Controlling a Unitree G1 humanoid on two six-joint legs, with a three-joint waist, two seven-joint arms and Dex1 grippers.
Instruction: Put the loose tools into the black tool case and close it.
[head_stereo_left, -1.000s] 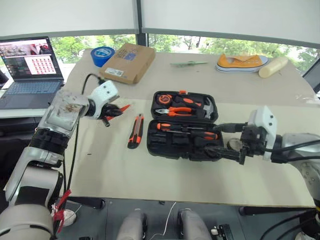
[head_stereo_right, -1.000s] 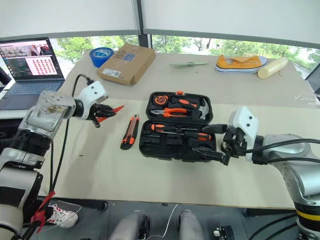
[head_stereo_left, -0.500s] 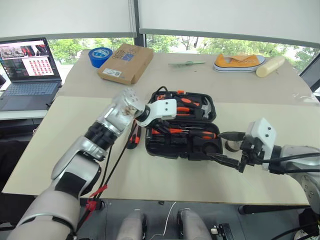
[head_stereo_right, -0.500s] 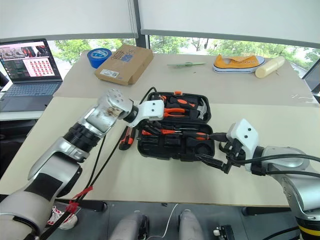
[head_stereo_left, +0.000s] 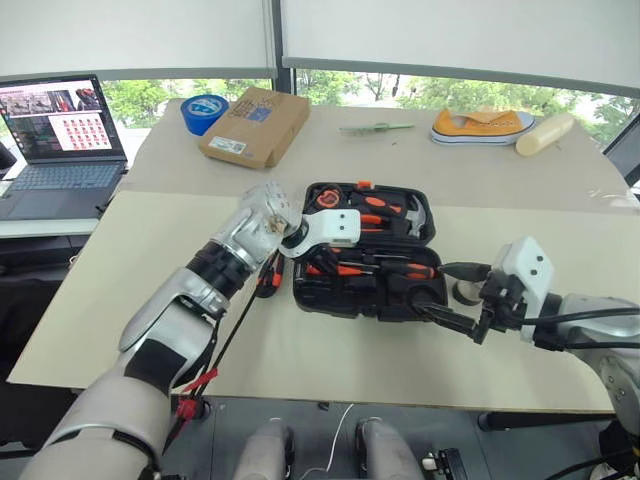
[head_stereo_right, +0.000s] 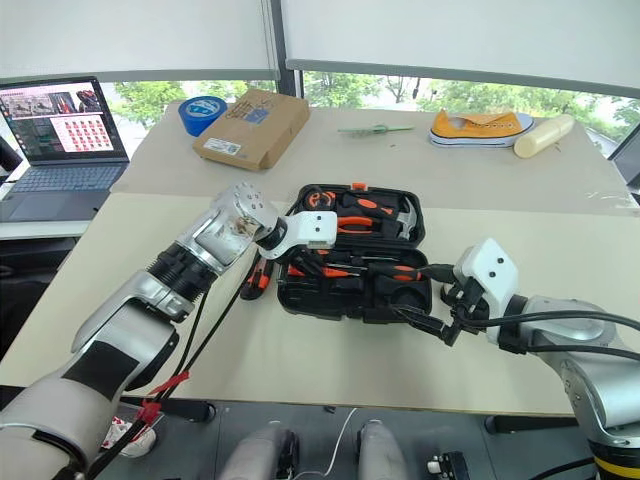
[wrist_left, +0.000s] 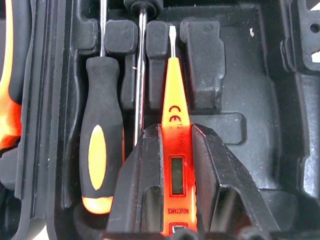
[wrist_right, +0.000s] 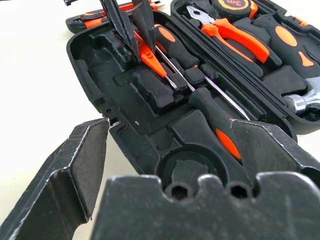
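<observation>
Left gripper (wrist_left: 176, 150), since earlier frame, swings right from bare table over open black tool case (head_stereo_left: 300, 295), clamping small orange screwdriver (wrist_left: 174, 125). Lower tip-first into empty slot beside long screwdrivers (wrist_left: 102, 145); release once seated. Right gripper (head_stereo_left: 455, 296) gapes empty at case's right edge.

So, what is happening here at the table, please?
The robot is packing loose tools into the open black case. Its left pincer holds the small orange screwdriver between its fingers, low over the slots in the case, beside the two long screwdrivers already lying there. The right pincer waits open at the case's near right corner, holding nothing. The knife lies on the table left of the case, and a small tape roll on its right.
</observation>
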